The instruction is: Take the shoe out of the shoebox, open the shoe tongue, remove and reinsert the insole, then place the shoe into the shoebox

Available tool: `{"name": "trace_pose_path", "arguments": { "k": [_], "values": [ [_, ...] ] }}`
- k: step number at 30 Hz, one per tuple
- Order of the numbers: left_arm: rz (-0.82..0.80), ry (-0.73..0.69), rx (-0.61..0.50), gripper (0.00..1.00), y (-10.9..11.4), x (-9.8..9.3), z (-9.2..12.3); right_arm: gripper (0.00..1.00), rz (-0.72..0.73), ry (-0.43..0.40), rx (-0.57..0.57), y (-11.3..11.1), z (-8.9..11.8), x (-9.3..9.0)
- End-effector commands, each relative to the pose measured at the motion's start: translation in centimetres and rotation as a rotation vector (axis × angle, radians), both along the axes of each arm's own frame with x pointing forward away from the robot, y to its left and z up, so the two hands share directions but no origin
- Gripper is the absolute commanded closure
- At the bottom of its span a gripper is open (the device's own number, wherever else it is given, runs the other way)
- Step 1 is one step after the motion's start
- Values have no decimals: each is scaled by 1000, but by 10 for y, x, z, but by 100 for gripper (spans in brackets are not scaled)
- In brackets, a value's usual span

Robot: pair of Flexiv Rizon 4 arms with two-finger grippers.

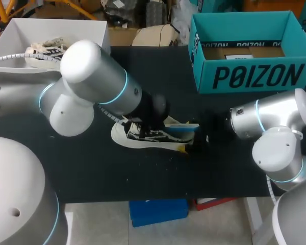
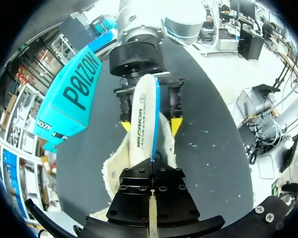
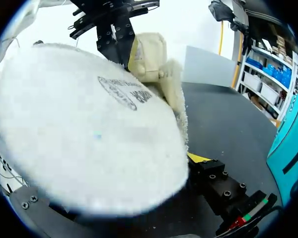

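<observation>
**Step in hand.** You are in the insole step. The shoe (image 1: 143, 137) stands upright on the black bench (image 1: 92, 173), near the middle, well apart from the teal shoebox (image 1: 250, 76) at the far right. The insole (image 2: 143, 124) is out of the shoe and held above it, between your two arms.

**Pincers.** The left pincer (image 2: 151, 167) looks clamped on the near end of the insole. Its finger blocks stand close together, with a thin pale strip running between them. The right pincer (image 2: 150, 126) stands apart. Its yellow tips sit one on each side of the insole, and the left wrist view shows a gap at both sides. In the right wrist view the insole hides all but one tip, so take this finding from the left wrist view alone.

**Next move, as judged.** Reinsertion is likely due. Line the insole up with the shoe's mouth, keep the tongue clear, and feed it in flat. A folded or skewed insole is the main risk.

**Markings.** The shoebox has large dark lettering on its front wall. The insole has a line of print and a round stamp on the same face. None of it is transcribed here.
</observation>
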State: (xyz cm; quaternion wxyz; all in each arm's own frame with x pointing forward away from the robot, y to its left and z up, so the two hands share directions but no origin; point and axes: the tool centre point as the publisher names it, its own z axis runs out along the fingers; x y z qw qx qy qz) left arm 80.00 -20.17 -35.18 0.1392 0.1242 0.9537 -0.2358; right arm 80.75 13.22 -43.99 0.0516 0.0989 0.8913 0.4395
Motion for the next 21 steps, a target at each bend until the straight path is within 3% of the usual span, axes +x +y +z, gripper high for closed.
{"name": "trace_pose_path", "arguments": {
  "k": [1,3,4,8,21],
  "values": [
    [-94,18,-117,87,-5,6,-22,100,-2,2,-3,2,-2,0],
    [-115,18,-138,79,-6,6,-24,100,-2,2,-3,2,-2,0],
    [-132,13,-158,69,-7,4,-24,100,-2,2,-3,2,-2,0],
    [-166,1,-199,60,-9,3,-21,100,-2,2,-3,2,-2,0],
    [-283,-15,-217,60,-29,3,-12,100,-2,2,-3,2,-2,0]
  ]
}}
